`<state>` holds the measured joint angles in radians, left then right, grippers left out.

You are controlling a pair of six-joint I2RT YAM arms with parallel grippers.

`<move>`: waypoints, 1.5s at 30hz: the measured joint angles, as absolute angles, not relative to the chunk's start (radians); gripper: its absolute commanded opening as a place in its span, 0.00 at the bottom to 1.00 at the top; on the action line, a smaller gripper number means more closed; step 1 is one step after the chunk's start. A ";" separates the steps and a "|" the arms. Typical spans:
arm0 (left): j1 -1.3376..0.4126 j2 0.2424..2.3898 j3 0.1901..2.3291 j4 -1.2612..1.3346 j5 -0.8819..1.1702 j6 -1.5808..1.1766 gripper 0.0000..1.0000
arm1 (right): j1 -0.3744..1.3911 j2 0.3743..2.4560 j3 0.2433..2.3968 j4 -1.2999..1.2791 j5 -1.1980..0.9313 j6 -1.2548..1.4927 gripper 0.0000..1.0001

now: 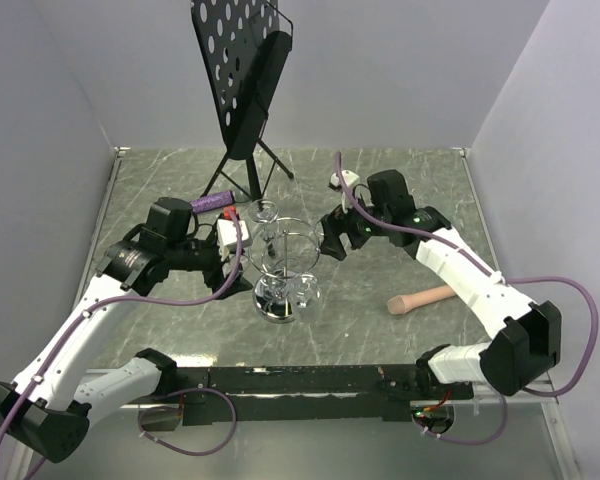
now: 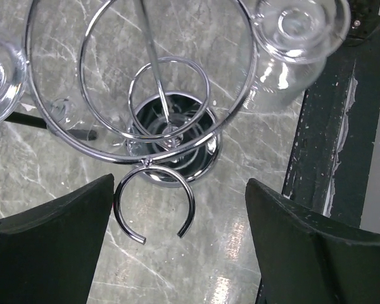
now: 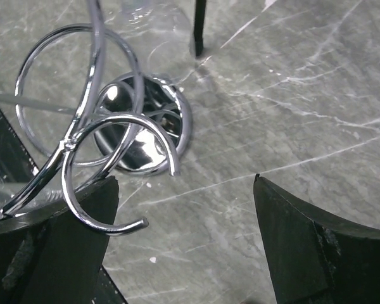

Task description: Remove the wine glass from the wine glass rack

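Nothing is off yet: left jaws and right jaws stand apart, empty, flanking the rack (image 1: 277, 305) on the surface (image 1: 410, 190). One glass (image 1: 306, 292) hangs at its near-right side and another (image 1: 265, 212) at the far side. Gripping one and lifting it free remain.

Marbled table (image 1: 400, 200): wine glass rack (image 1: 277, 306), wooden peg (image 1: 420, 298)
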<state>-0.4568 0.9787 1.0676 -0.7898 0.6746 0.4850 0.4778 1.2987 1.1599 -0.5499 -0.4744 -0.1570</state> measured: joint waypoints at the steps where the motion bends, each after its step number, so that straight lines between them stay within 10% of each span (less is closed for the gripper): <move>1: -0.456 0.979 1.067 -0.790 0.678 0.485 0.87 | 0.474 1.308 1.164 -0.546 -0.471 -0.154 0.93; 25: -0.422 0.957 1.060 -0.797 0.694 0.503 0.93 | 0.303 1.467 1.308 -0.515 -0.489 -0.107 1.00; 45: -0.406 0.989 1.060 -0.782 0.697 0.464 0.97 | 0.144 0.773 0.701 -0.439 -0.673 -0.241 1.00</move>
